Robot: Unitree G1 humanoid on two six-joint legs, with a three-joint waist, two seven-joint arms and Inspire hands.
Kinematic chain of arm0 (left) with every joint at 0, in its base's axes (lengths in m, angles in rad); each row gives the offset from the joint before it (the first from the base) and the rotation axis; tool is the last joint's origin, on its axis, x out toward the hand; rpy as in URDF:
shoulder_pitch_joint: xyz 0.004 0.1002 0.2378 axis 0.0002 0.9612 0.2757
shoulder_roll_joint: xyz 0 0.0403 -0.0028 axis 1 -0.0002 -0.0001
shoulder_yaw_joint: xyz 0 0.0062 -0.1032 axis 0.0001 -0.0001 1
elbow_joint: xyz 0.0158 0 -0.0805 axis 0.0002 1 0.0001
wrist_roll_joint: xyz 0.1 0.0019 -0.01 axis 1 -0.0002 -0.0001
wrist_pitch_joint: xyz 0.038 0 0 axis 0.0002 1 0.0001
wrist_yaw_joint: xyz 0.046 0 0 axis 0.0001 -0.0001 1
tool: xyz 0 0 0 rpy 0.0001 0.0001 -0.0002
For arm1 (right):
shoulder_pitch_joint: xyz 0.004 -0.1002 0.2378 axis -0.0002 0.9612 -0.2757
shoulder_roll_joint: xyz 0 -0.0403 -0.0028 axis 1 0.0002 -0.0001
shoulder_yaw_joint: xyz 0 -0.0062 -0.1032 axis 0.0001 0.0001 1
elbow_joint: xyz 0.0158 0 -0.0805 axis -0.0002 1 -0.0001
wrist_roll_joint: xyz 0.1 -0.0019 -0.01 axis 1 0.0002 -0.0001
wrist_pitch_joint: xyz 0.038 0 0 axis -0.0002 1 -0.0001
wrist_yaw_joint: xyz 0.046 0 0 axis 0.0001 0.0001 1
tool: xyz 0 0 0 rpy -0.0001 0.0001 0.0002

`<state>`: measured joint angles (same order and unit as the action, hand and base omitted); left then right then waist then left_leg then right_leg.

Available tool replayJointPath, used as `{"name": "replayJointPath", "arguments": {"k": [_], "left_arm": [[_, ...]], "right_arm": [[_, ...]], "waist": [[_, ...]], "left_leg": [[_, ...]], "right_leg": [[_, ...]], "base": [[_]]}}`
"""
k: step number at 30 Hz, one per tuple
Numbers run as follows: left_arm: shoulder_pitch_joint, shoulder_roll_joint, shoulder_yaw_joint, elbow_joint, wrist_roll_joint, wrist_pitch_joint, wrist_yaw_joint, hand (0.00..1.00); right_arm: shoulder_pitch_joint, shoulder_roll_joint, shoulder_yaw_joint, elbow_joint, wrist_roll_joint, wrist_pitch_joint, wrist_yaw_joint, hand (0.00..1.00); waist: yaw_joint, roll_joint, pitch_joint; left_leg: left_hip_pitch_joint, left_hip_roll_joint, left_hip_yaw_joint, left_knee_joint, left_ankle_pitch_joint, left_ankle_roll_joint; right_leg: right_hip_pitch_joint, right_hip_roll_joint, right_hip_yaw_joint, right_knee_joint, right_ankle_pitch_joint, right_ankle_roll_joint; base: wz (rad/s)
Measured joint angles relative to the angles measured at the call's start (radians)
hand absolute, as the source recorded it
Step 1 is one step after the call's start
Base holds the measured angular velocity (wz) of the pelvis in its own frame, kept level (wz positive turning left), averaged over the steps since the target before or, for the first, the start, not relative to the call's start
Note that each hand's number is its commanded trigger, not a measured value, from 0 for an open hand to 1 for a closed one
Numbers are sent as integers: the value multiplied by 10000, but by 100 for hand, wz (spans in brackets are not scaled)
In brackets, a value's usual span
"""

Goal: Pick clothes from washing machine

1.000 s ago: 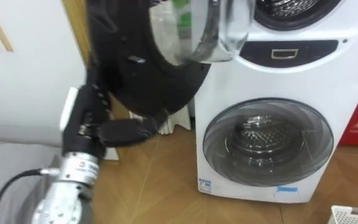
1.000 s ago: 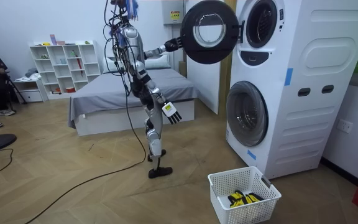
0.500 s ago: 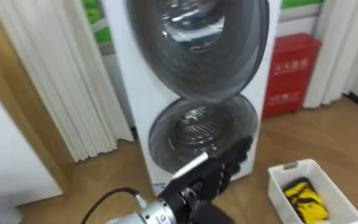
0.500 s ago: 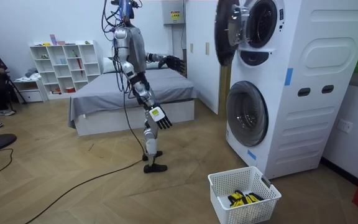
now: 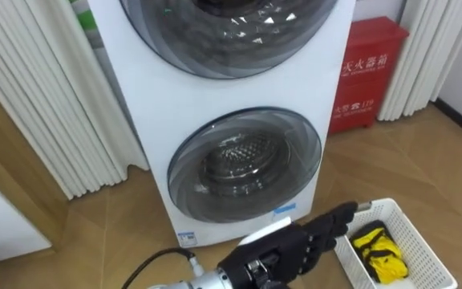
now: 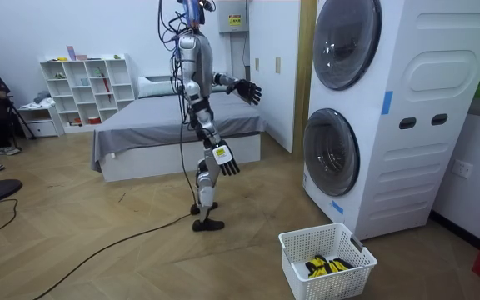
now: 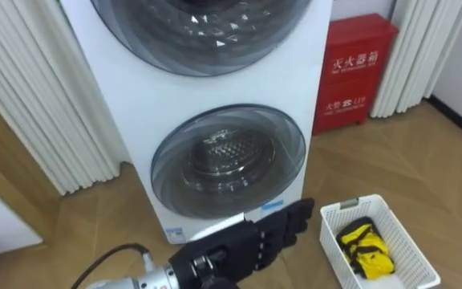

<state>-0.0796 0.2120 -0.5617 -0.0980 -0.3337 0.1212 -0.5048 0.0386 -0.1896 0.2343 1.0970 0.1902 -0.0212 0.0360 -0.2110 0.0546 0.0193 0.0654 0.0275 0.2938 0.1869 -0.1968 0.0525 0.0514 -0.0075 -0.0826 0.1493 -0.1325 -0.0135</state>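
We hold our left hand (image 5: 295, 245) out, fingers straight and slightly spread on nothing; the yellow clothes (image 5: 378, 247) lie in the basket (image 5: 414, 233) just right of the fingertips, the washer (image 5: 135, 120) with both doors (image 5: 243, 164) closed above them, our right hand (image 6: 226, 160) hanging loose-fingered farther off.

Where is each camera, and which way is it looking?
Left eye view: on the robot's head, looking down at the stacked washing machines and the white basket; the left hand shows low down, fingers straight.
Right eye view: beside it on the head, same scene, same hand.
Room view: stands off in the room, facing the whole robot between the bed and the machines; the right hand hangs down.
Shared: all three see the machines, the basket and the left hand.
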Motion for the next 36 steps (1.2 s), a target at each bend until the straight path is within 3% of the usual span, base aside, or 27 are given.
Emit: {"name": "replayJointPath", "arguments": {"k": [5, 10, 13, 15, 17, 18, 19, 20, 22, 25, 26, 29, 32, 36], "left_arm": [[1, -2, -132, 100, -12, 0, 1, 0], [196, 91, 127, 1001, 608, -66, 17, 0], [889, 160, 542, 1602, 1835, -376, 356, 0], [1380, 144, 750, 2589, 2635, -819, 833, 0], [2052, -15, 1611, 4590, 3679, -1122, 1629, 0], [2217, 0, 1861, 5133, 3821, -1156, 1884, 0], [2456, -14, 2471, 6478, 3870, -1297, 2370, 0], [2622, 5, 3143, 7757, 3863, -1331, 2901, 0], [2864, 106, 4230, 9345, 3833, -1441, 3702, 0], [3472, 190, 5601, 10650, 3953, -1733, 5160, 0], [3798, 181, 5962, 11089, 4088, -1824, 5610, 0], [4388, -18, 6011, 11850, 4241, -1569, 6071, 0], [4427, -502, 6044, 12135, 4237, -1156, 6078, 0], [4382, -861, 6043, 12171, 4237, -894, 6078, 0]], "right_arm": [[-11, -9, 184, -123, 12, 7, 12, 0], [95, -11, 85, -275, -97, 4, 28, 0], [236, 4, 86, -435, -105, -3, 137, 0], [344, 8, 82, -448, -129, -14, 195, 0], [510, 29, 60, -490, -157, -17, 207, 0], [595, 39, 31, -500, -67, -37, 191, 0], [747, 99, -172, -487, 26, -29, 180, 0], [851, 177, -342, -459, 40, -23, 157, 0], [967, 251, -501, -418, 156, -34, 115, 0], [1216, 284, -834, -426, 204, -81, 317, 0], [1239, 322, -1023, -326, 209, -119, 397, 0], [1203, 348, -1004, 111, 620, -235, 537, 0], [1185, 395, -993, 486, 1060, -257, 595, 0], [1137, 414, -994, 685, 1197, -279, 696, 0]], "waist": [[15, -105, 66], [258, -133, 35], [345, -275, -44], [718, -357, -21], [1000, -513, -57], [1037, -557, -77], [1164, -650, -147], [1331, -668, -161], [1586, -734, -217], [1969, -743, -206], [2144, -784, -161], [2242, -672, -150], [2433, -668, -139], [2461, -706, -131]], "left_leg": [[-8, 2, -5, -4, -1, -1], [-129, -12, -85, -4, -8, -13], [-105, 6, -89, -6, -10, -17], [13, 45, -91, -8, -72, -123], [120, 47, -372, -22, -235, -301], [149, 11, -456, -15, -258, -309], [163, 2, -584, 24, -263, -312], [185, -20, -765, 50, -266, -317], [189, -27, -902, 98, -268, -321], [271, -23, -1063, 56, -276, -318], [409, -34, -1015, -48, -280, -312], [633, -52, -1021, -77, -395, -295], [641, -71, -1058, -93, -425, -272], [668, -66, -1084, -36, -519, -285]], "right_leg": [[-17, 3, 9, -1, -5, 5], [-170, 0, 5, 14, -8, 8], [-141, 25, -13, 14, -9, 6], [-45, 78, -15, 5, -21, -14], [125, 124, -194, -11, -171, -152], [171, 130, -303, -15, -185, -167], [191, 115, -469, 12, -247, -183], [195, 119, -599, 9, -305, -183], [256, 126, -706, 16, -331, -186], [408, 101, -787, -40, -367, -150], [509, 114, -647, -101, -370, -142], [775, 108, -621, -146, -414, -73], [826, 70, -729, -172, -445, -38], [954, -4, -840, -185, -549, -41]], "base": [[0], [-4], [-1], [-14], [1], [28], [38], [36], [25], [16], [-6], [-1], [7], [5]]}}
